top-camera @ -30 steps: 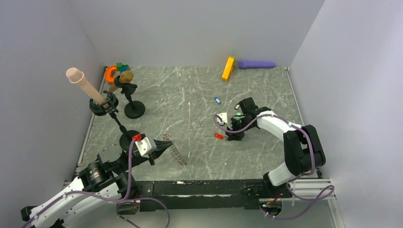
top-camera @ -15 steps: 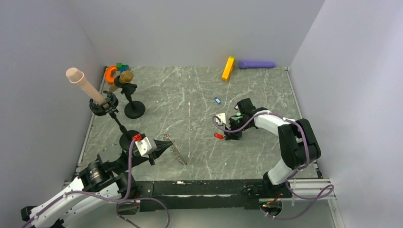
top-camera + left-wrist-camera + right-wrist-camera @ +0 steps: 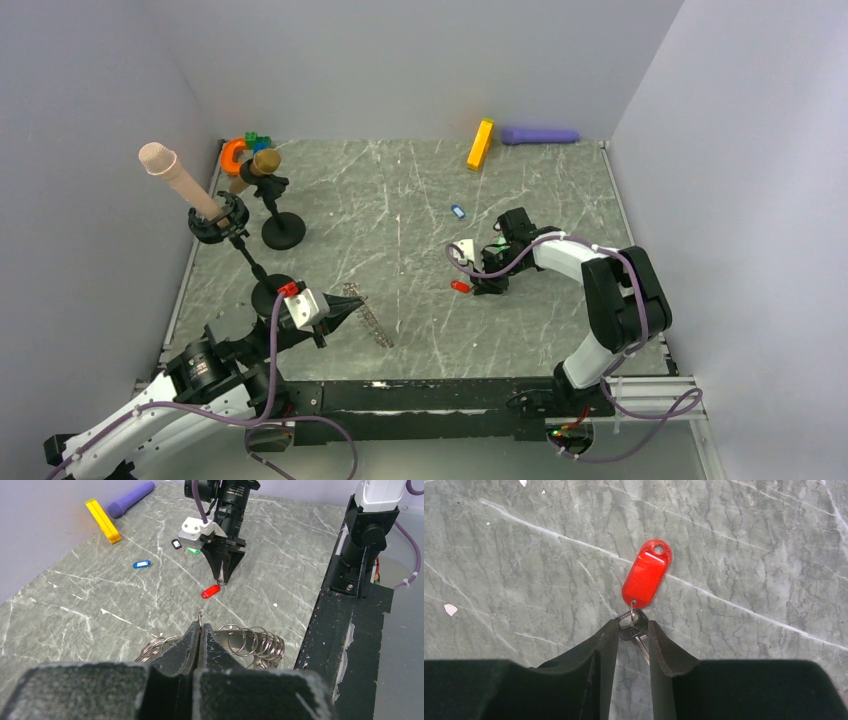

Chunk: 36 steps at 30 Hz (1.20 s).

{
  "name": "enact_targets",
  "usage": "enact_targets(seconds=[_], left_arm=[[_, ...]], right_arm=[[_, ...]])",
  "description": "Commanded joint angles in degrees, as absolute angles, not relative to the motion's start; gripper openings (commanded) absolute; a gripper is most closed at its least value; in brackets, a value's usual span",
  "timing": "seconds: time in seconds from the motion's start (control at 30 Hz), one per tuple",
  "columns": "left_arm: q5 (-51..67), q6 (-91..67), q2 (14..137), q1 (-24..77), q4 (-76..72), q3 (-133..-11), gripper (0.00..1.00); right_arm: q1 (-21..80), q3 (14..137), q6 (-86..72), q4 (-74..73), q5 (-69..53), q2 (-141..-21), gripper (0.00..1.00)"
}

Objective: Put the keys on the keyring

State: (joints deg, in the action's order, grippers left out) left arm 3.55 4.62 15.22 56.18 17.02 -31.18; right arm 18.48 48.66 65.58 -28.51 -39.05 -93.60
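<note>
The right claw point(image 3: 631, 625) points down at the table. Its two black fingers stand a little apart on either side of the small dark key head and thin metal ring fixed to the end of an oblong red plastic key tag point(image 3: 646, 575). Whether they press that head or only flank it cannot be told. The red tag lies flat on the grey marbled tabletop point(image 3: 749, 540), reaching away from the fingertips. Farther out, an oblong blue plastic key tag point(image 3: 142, 564) and a small black key tag point(image 3: 176, 543) lie loose on the stone, apart from the red one. A long yellow-orange block point(image 3: 102, 520) and a purple cylinder point(image 3: 131, 498) rest by the back wall. Near the table's front edge the left claw point(image 3: 200, 627) is closed tight, pinching a wire loop of the silver-grey chain of metal rings point(image 3: 250, 641), which is held up well above the table across its tips.
</note>
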Motion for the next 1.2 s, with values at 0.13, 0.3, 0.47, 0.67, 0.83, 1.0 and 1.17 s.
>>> enact_targets(seconds=[0.13, 0.3, 0.47, 0.67, 0.83, 1.0, 1.17], left_arm=[[3.25, 3.38, 15.21, 55.99, 12.84, -31.91, 0.00], [3.35, 3.34, 15.29, 55.99, 12.81, -31.89, 0.00], [3.27, 3.29, 15.21, 55.99, 12.91, -31.94, 0.00], [3.31, 3.25, 15.27, 55.99, 12.75, -31.78, 0.00], [3.35, 3.34, 15.42, 56.03, 12.96, -32.01, 0.00], [3.25, 3.25, 15.25, 56.03, 12.92, -31.99, 0.00], [3.34, 3.34, 15.56, 56.03, 12.78, -32.04, 0.00]], right_arm=[[19.02, 48.81, 65.25, -27.09, -41.32, -93.99, 0.31], [19.29, 48.98, 63.03, -25.79, -40.73, -94.01, 0.31], [19.48, 49.26, 62.27, -25.56, -40.17, -94.46, 0.31], [19.61, 49.03, 62.66, -25.73, -40.34, -94.19, 0.29], [19.93, 49.37, 62.46, -25.92, -40.17, -94.78, 0.23], [20.03, 49.65, 62.62, -26.34, -40.17, -95.00, 0.17], [20.08, 49.75, 62.47, -26.53, -40.48, -95.16, 0.08]])
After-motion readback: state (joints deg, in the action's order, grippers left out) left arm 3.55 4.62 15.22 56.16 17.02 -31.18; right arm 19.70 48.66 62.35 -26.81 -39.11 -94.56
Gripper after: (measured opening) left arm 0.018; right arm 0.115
